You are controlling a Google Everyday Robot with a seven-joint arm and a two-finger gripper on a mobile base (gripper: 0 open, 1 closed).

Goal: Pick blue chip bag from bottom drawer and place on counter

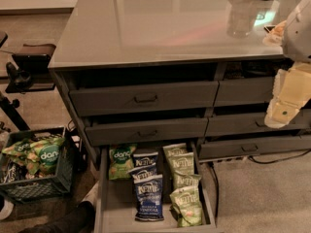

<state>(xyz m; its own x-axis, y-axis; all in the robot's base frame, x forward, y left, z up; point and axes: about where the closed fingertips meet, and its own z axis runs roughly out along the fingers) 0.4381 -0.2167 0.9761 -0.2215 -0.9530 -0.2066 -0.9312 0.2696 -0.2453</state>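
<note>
Blue chip bag: nearest of three alike, lying flat and face up in the middle of the bottom drawer, toward its open front end. Top edge meeting the next dark-blue bag further back in the drawer; which overlaps which, unclear. Hemmed in by pale green bags along the drawer's right side, with bare drawer floor on the left. Probably very light, puffed with air, glossy and slippery, easily crushed, so best taken gently. Likeliest hold: the flat crimped seam at the near edge or the free left side, away from the green neighbours. Gripper hanging well above and to the right of the drawer, far from the bag, carrying no bag; spread wide open. Surface directly above the drawer, the place to set the bag.
</note>
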